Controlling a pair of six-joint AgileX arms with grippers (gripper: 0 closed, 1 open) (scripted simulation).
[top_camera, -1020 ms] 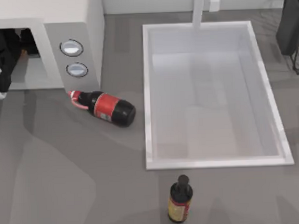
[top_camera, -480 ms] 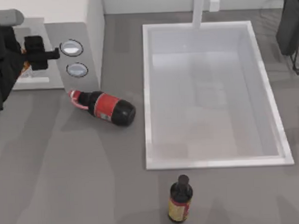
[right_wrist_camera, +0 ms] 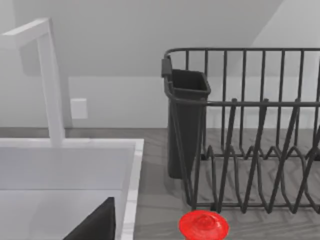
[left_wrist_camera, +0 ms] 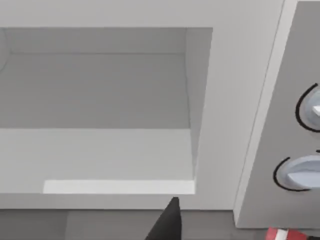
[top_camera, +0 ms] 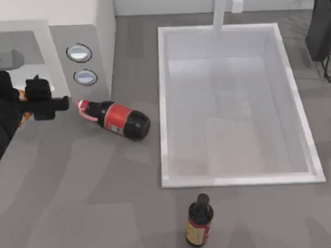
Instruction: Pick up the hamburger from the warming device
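The warming device (top_camera: 99, 28) is a white microwave at the table's back left, with two silver dials (top_camera: 79, 52) on its grey panel. Its cavity (left_wrist_camera: 100, 90) lies bare in the left wrist view. My left gripper (top_camera: 29, 97) hangs just in front of the cavity's opening, shut on the hamburger (top_camera: 21, 96). Only an orange-brown sliver of the hamburger shows beside the black fingers. One dark fingertip (left_wrist_camera: 169, 222) pokes into the left wrist view. My right arm (top_camera: 321, 26) is out of the top view, off to the right.
A cola bottle (top_camera: 116, 119) lies on its side just right of my left gripper. A white sink (top_camera: 162, 102) with a faucet (top_camera: 220, 10) fills the middle right. A dark bottle (top_camera: 200, 221) stands at the front. A black dish rack (right_wrist_camera: 250, 135) and a red cap (right_wrist_camera: 203, 225) are near my right arm.
My left gripper has drawn back out of the microwave's cavity toward the table's front, and the orange sliver came along with it. The right arm has not moved.
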